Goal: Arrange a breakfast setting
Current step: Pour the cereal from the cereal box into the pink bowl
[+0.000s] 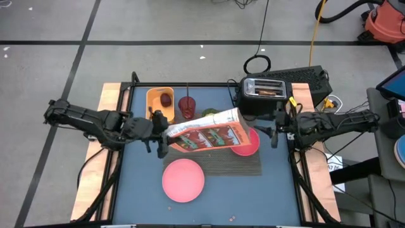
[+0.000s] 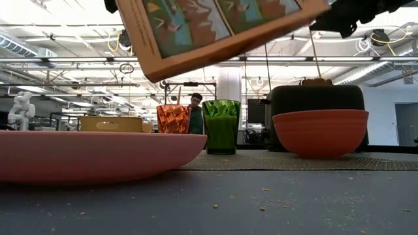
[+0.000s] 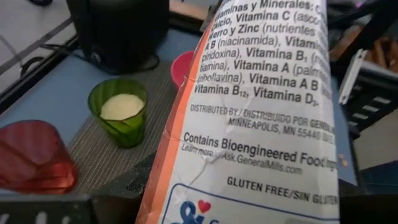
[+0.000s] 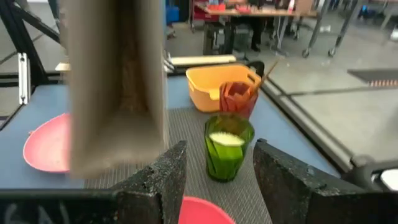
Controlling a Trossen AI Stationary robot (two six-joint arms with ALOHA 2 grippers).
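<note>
One flat pink plate; one deeper pink-red bowl; one red tumbler; one small green cup; one dark-red fruit; one yellow tray; one dark woven placemat; one black toaster; one cereal box; two dark arms, hence two grippers: left gripper, right gripper

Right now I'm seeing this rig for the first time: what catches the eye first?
A cereal box hangs tilted in the air above the dark woven placemat, held at one end by the left end effector. Under its open end sits the pink-red bowl; the flat pink plate lies nearer the table's front.
</note>
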